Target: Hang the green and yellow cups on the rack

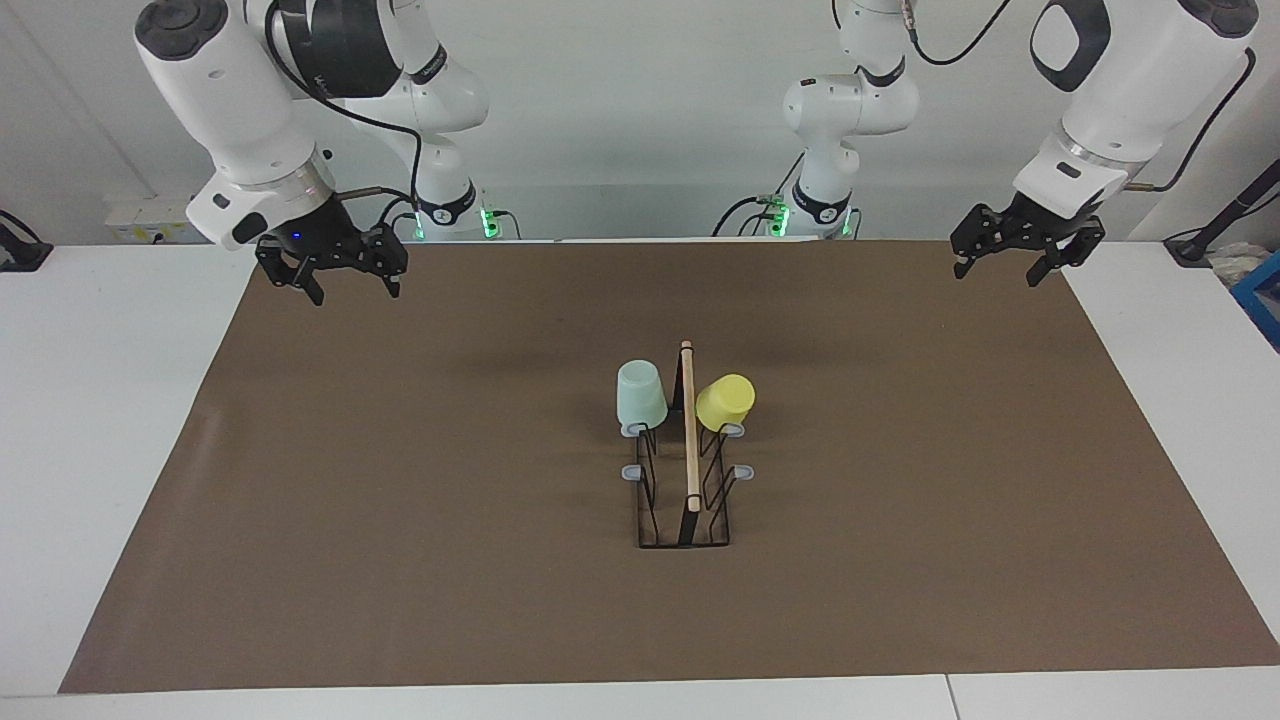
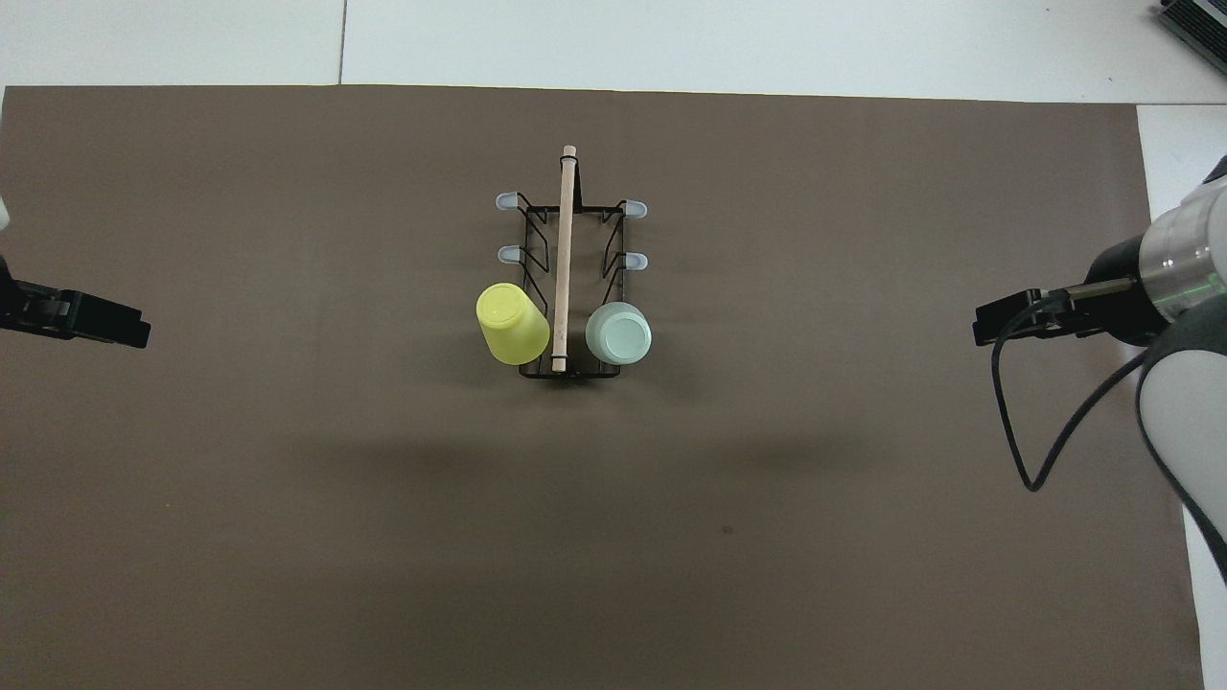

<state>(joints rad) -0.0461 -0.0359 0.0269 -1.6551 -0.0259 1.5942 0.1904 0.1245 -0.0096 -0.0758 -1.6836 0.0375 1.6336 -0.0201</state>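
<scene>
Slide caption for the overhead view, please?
Mint green plastic cup and yellow plastic cup hang on black wire rack.

— What do the two arms look like?

— Both are glossy white with rounded shells and dark grey caps at the joints. The right arm carries a broad black band on its upper link, and a black cable loops down from it toward the wrist.

— And the hands?

— The right gripper is black, linked metal (just under a silver wrist ring). The left gripper is the same black build, below a white wrist block.

— Anything at the bases?

— Green lights glow there, with black cables plugged in beside them.
</scene>
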